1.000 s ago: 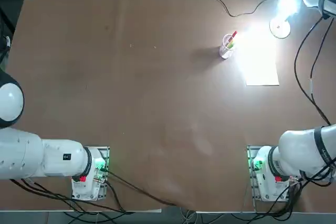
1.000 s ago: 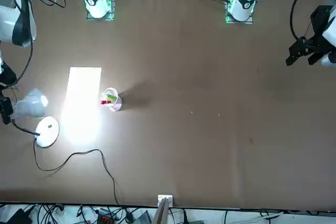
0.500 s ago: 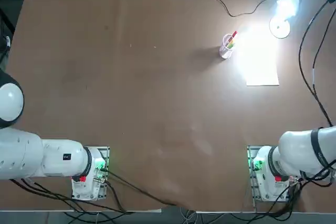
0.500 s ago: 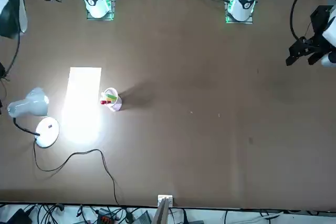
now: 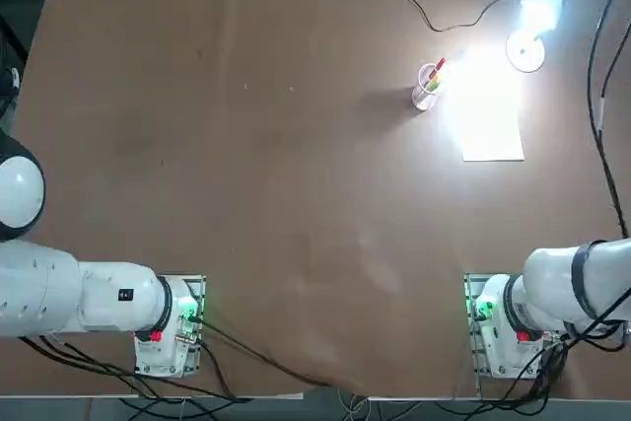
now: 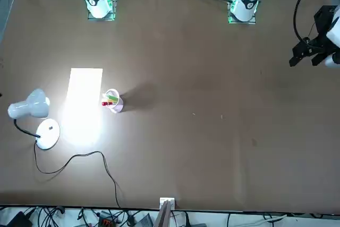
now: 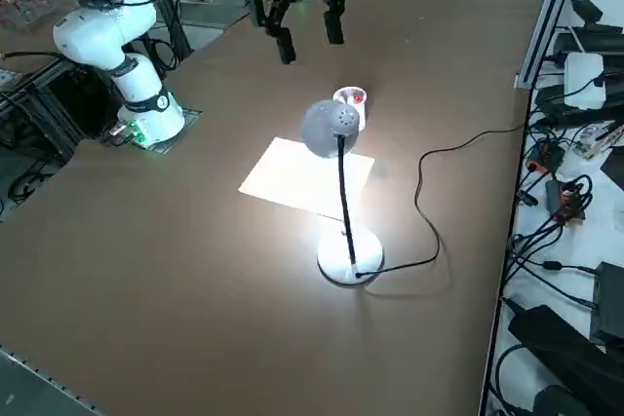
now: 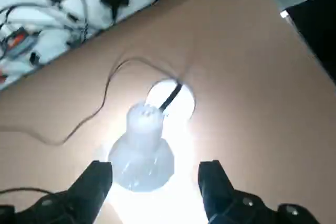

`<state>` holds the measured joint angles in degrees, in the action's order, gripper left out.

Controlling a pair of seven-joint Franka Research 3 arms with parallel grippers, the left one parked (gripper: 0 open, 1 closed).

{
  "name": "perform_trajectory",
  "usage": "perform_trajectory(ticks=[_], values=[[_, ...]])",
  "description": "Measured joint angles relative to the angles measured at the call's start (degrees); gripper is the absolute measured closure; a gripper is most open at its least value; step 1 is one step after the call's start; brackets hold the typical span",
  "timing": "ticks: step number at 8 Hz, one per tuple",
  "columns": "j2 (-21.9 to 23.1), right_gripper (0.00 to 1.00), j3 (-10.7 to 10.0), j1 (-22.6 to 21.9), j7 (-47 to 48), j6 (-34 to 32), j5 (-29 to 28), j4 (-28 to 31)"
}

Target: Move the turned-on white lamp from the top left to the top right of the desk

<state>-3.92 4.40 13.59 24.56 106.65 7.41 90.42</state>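
Note:
The lit white lamp [image 5: 525, 51] stands at the top right corner of the brown desk [image 5: 296, 194]. Its round base [image 6: 48, 133] sits flat and its head [image 7: 327, 127] glows onto a sheet of paper. The thin black cord [image 7: 439, 172] trails off the far edge. My right gripper [image 7: 310, 43] hangs open high above the lamp, holding nothing. In the wrist view the lamp head [image 8: 144, 150] lies far below, between the two spread fingers [image 8: 100, 174]. The gripper is outside the top and front views.
A white paper sheet [image 5: 491, 130] lies in the lamp's light. A clear pen cup [image 5: 427, 89] with coloured pens stands just left of it. Cables and power strips [image 7: 575, 143] run along the far edge.
My right gripper, which was beside the lamp head a second ago, has lifted away and left the top and front views. The lamp has stayed in place.

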Motion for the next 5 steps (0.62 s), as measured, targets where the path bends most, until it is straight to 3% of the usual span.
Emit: perform_trajectory(ticks=[2,5], values=[[-0.02,0.0,-0.1,0.05,-8.59,-7.75,-5.08,-1.94],[-0.32,0.0,1.14,-1.93,-14.38,-14.12,-5.45,-1.98]])
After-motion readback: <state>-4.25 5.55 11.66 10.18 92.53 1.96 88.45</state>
